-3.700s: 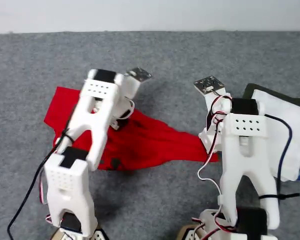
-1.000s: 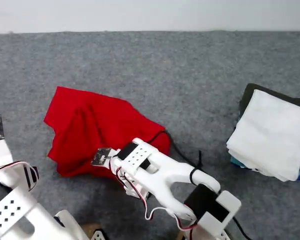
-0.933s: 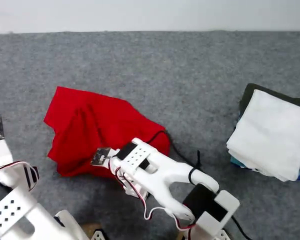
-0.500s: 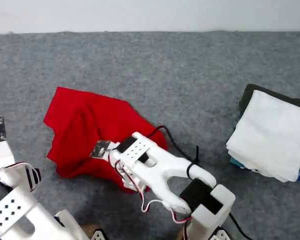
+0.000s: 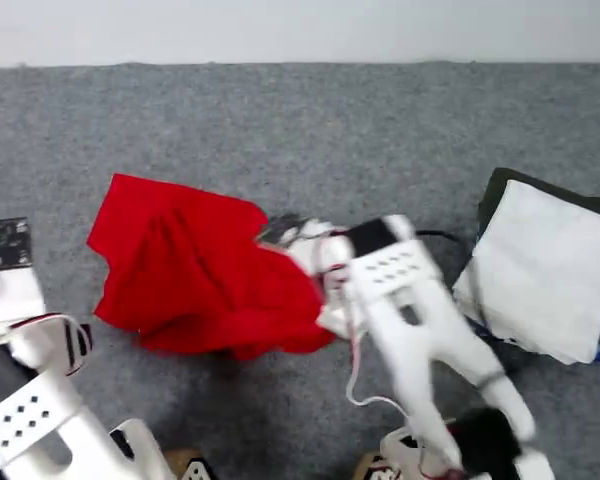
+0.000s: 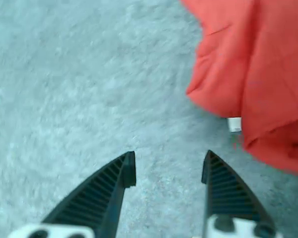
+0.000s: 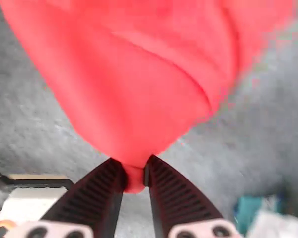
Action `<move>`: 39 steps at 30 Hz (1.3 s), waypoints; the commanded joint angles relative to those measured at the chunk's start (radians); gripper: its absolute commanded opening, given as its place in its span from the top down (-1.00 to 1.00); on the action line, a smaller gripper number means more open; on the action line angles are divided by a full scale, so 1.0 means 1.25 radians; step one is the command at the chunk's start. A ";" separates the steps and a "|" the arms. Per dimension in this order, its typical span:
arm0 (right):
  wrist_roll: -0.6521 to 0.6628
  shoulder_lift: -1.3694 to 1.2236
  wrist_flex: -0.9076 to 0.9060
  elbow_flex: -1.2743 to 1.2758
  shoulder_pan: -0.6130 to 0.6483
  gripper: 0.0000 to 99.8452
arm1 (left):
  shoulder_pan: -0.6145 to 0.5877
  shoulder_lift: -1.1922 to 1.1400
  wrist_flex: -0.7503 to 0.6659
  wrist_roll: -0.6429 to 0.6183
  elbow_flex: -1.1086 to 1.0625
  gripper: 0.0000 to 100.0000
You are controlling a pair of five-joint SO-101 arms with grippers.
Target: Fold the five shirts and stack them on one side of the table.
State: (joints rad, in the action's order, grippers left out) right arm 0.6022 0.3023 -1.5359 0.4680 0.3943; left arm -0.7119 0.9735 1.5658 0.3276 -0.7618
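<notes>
The right gripper [image 7: 134,174], clamped on the red shirt [image 5: 190,270] at mid-table, has swung toward the folded stack [image 5: 545,265], tugging the cloth along; the left gripper [image 6: 166,166] hangs beside it, jaws parted.

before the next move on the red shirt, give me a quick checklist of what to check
1. right gripper holds the red shirt: ok, jaws pinched on a fold.
2. left gripper free: ok, open over bare table beside the shirt.
3. Red shirt folded flat: not ok, bunched and rumpled.
4. stack off to one side: ok, on the right, apart from the red shirt.
5. Four shirts in the stack: cannot tell.
</notes>
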 commanded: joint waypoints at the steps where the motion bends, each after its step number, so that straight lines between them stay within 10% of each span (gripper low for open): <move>1: 0.043 0.105 -0.029 -0.025 -0.107 0.98 | 0.082 0.007 -0.016 -0.006 0.034 0.55; 12: 0.044 0.116 -0.040 -0.015 -0.138 0.98 | 0.365 -0.179 -0.011 -0.027 0.109 0.54; 39: 0.044 0.123 -0.040 0.041 -0.143 0.98 | 0.522 -0.977 -0.017 -0.052 0.481 0.50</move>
State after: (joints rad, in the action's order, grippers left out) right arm 0.6529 0.4143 -1.5850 0.5278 0.2256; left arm -0.0675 -0.2371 1.5781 0.2693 -0.2033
